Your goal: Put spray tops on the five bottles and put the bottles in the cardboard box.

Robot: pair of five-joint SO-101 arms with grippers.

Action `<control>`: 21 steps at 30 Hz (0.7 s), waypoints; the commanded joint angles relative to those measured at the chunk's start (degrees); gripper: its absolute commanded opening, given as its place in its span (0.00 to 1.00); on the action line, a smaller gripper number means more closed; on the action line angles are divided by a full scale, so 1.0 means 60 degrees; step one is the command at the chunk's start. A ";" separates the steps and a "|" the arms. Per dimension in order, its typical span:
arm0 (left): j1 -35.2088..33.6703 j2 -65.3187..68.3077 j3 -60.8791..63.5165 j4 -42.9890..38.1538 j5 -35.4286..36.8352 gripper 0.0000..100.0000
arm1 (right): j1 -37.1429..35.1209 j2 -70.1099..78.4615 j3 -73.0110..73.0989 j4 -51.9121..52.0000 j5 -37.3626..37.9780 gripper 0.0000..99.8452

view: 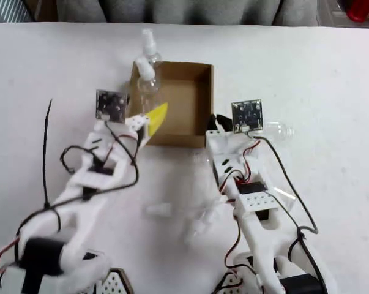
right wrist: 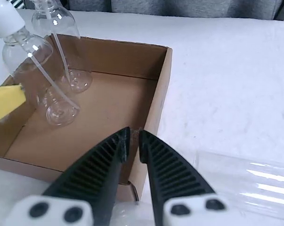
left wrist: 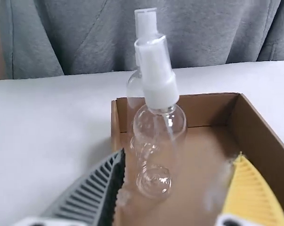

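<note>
Seeing left end effector [left wrist: 179, 155] wide open, grey finger [left wrist: 101, 188] and yellow finger [left wrist: 250, 193] far apart, holding nothing. Front bottle [left wrist: 158, 125] sits between the two fingers, touching neither, leaning slightly, spray top [left wrist: 153, 70] on. Rear bottle [left wrist: 132, 84] is just beyond it, farther from the end effector, also capped, the two touching or nearly so. Both stand on the floor of the cardboard box [left wrist: 255, 127], in the corner ahead of the grey finger.

Right end effector [right wrist: 133, 134] is closed to a thin slit. The top edge of the box wall nearest it runs straight into that slit, so it looks pinched on the wall close to the box's near corner. The two capped bottles are across the box from it, well past its fingertips. Uncapped bottle [right wrist: 245, 181] lies on its side on the table [right wrist: 226, 70], just beside this end effector, outside the box and not touching it.

High view: left end effector [view: 149, 122] is at one near corner of the box, right end effector [view: 216, 122] at the other. Two small pale pieces [view: 160, 211] [view: 199, 223] lie on the table behind both, between the arms; they look like loose spray tops, but they're too blurred to confirm.
</note>
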 commanded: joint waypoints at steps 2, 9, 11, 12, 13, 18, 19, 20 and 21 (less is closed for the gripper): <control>0.0198 -0.1810 0.0586 0.0469 -0.0293 0.33 | -0.0110 -0.0037 -0.0352 0.0022 0.0000 0.02; 0.0183 -0.3729 0.0630 0.4132 -0.0864 0.33 | -0.0037 -0.0037 -0.0337 0.0037 0.0000 0.02; 0.0125 -0.4330 0.0762 0.5084 -0.0835 0.33 | -0.0037 -0.0037 -0.0337 0.0037 0.0000 0.02; 0.0110 -0.4652 0.0850 0.5465 -0.0821 0.33 | -0.0066 -0.0037 -0.0337 0.0037 0.0000 0.02; 0.0110 -0.4974 0.0982 0.5788 -0.0806 0.33 | -0.0081 -0.0037 -0.0337 0.0037 0.0000 0.02; 0.0110 -0.6777 0.2183 0.7297 -0.0791 0.33 | -0.0095 -0.0037 -0.0322 0.0037 0.0000 0.02; 0.0110 -0.7158 0.2447 0.7546 -0.0791 0.33 | -0.0095 -0.0037 -0.0322 0.0037 0.0000 0.02; 0.0110 -0.7524 0.2725 0.7766 -0.0791 0.33 | -0.0095 -0.0037 -0.0322 0.0037 0.0000 0.02; 0.0110 -0.7890 0.2989 0.7941 -0.0777 0.33 | -0.0081 -0.0037 -0.0322 0.0037 0.0000 0.02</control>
